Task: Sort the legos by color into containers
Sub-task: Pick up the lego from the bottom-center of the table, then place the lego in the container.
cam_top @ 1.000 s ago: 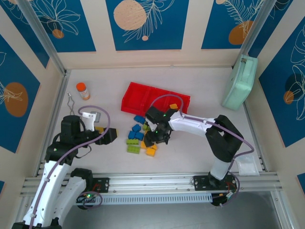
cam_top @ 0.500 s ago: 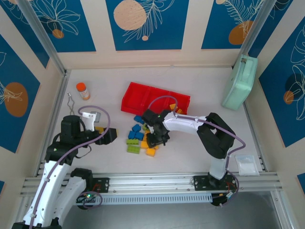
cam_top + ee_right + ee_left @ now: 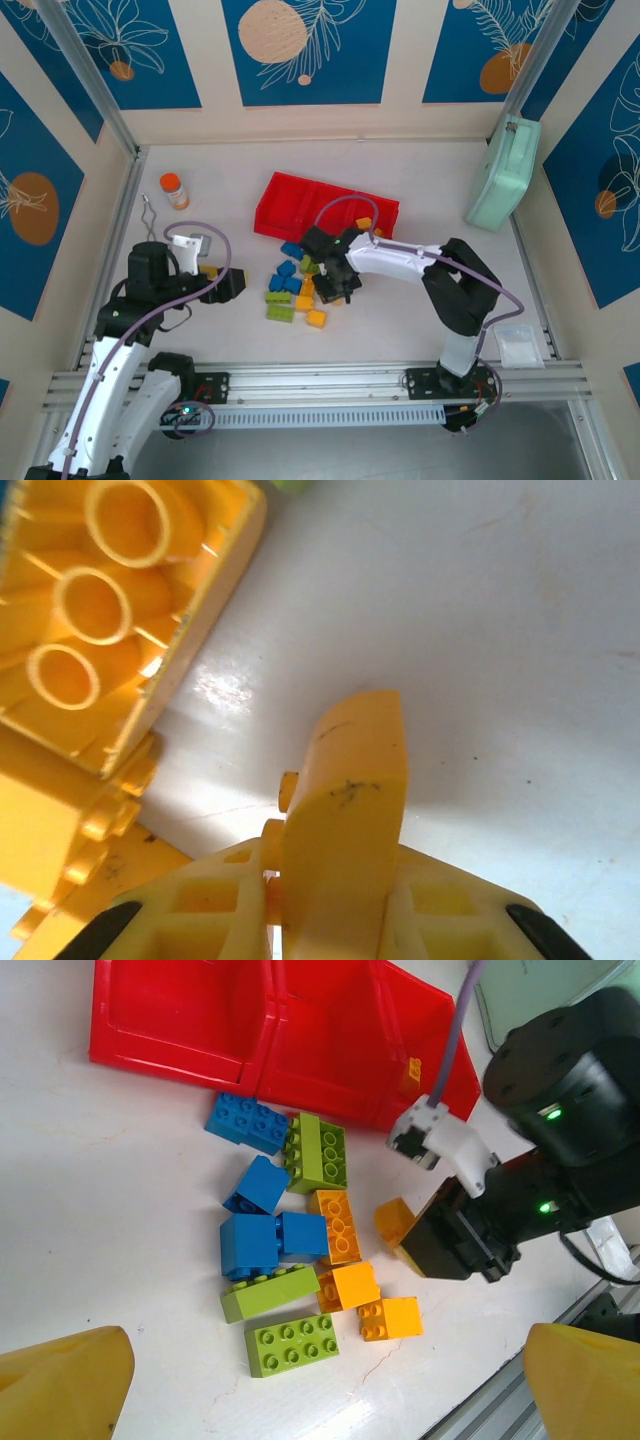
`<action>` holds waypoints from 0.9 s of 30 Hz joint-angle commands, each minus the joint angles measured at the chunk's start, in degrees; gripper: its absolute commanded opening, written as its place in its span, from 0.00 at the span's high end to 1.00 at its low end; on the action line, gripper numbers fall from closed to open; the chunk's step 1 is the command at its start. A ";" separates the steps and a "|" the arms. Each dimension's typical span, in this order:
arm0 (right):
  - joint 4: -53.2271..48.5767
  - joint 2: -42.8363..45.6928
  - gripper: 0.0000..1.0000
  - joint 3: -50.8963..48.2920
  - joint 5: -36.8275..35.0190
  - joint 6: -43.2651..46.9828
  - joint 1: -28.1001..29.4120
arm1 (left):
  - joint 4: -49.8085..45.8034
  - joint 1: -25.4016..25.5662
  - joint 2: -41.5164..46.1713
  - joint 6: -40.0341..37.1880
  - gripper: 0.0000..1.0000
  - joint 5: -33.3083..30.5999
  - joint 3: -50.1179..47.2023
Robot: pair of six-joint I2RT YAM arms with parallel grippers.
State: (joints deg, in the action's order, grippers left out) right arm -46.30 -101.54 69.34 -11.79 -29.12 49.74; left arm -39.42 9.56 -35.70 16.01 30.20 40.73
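while right claw (image 3: 336,288) grips orange lego (image 3: 205,912) — left claw (image 3: 235,284) agape — tray (image 3: 278,212) holds one brick (image 3: 365,223).

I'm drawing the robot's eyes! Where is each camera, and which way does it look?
Top external: high behind, looking down on both arms, the long red plastic tray and small coloured plastic bricks.
Left wrist: on the left arm, facing the right gripper; own yellow fingers show.
Right wrist: close above the table, own shut fingers showing.
Top and left wrist share tray and bricks.

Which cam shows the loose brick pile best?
Left wrist: the bricks lie spread out, colours and studs clear. Top external shows them small, partly under the right arm. Right wrist shows orange ones close up, cropped.
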 commanded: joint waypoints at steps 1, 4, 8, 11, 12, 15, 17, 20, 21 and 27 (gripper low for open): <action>0.02 6.42 0.81 0.18 1.05 -0.76 -2.16 | 0.48 0.73 0.55 -0.98 0.01 0.84 -0.21; 1.52 10.48 0.83 -0.08 1.70 -1.54 -4.83 | 0.48 0.73 0.55 -0.98 0.01 0.88 -0.21; 4.29 14.66 0.84 0.05 2.09 -3.16 -10.32 | 0.49 0.85 0.72 -0.98 0.01 0.81 -0.21; 7.68 16.77 0.84 -0.24 4.59 -5.05 -16.44 | 0.49 0.84 0.72 -0.93 0.01 0.79 -0.21; 9.15 17.21 0.84 -0.36 5.81 -5.62 -18.64 | 0.48 0.90 0.70 -0.92 0.01 0.82 -0.21; 13.39 16.79 0.84 -0.32 9.92 -5.97 -24.14 | 0.48 0.92 0.71 -0.98 0.01 0.70 -0.17; 13.76 14.90 0.84 1.61 11.76 -5.18 -26.66 | 0.51 0.93 0.69 -0.90 0.01 0.82 -0.16; 12.85 11.01 0.84 5.55 12.88 -3.11 -28.97 | 0.48 0.90 0.63 -0.98 0.01 0.76 -0.21; 12.58 9.69 0.84 7.01 13.06 -2.51 -29.50 | 0.48 0.90 0.65 -0.98 0.01 0.83 -0.23; 11.60 3.19 0.85 11.89 13.24 -0.05 -31.69 | 0.48 0.98 0.53 -0.98 0.01 0.83 -0.26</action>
State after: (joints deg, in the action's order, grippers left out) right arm -33.87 -96.18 78.83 -0.75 -31.29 18.81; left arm -39.42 9.80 -35.70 16.01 30.22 40.73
